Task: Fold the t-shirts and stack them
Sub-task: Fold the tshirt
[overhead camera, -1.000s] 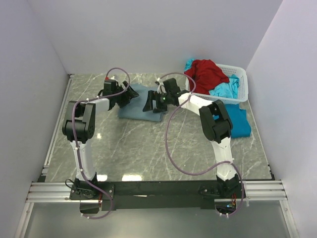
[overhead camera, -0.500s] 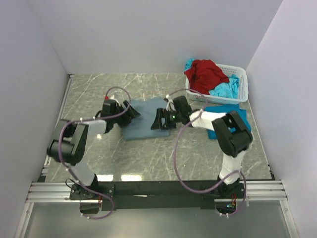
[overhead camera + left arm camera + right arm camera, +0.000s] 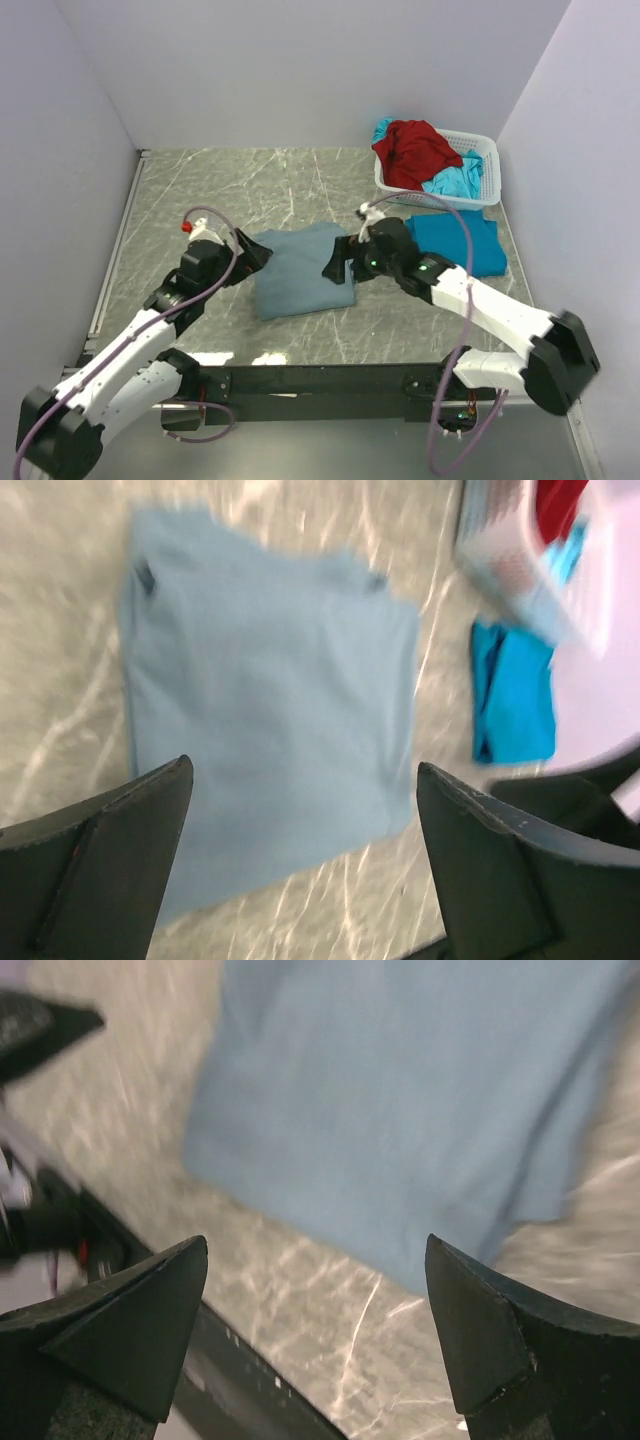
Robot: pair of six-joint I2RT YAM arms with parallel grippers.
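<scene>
A folded dusty grey-blue t-shirt (image 3: 300, 272) lies flat on the marble table, also seen in the left wrist view (image 3: 260, 670) and the right wrist view (image 3: 400, 1110). My left gripper (image 3: 250, 255) hovers at its left edge, open and empty (image 3: 305, 770). At the shirt's right edge is my right gripper (image 3: 340, 262), open with nothing between its fingers (image 3: 316, 1245). A folded turquoise t-shirt (image 3: 462, 243) lies to the right (image 3: 515, 690). A red t-shirt (image 3: 412, 145) and another turquoise one (image 3: 455, 182) sit crumpled in the basket.
The white lattice basket (image 3: 483, 160) stands at the back right by the wall (image 3: 520, 565). Purple cables loop from both arms over the table. The black rail (image 3: 320, 380) runs along the near edge.
Both arms have drawn back toward the near edge. The grey-blue shirt now lies nearer the front than a second ago. The folded turquoise shirt is less covered by the right arm.
</scene>
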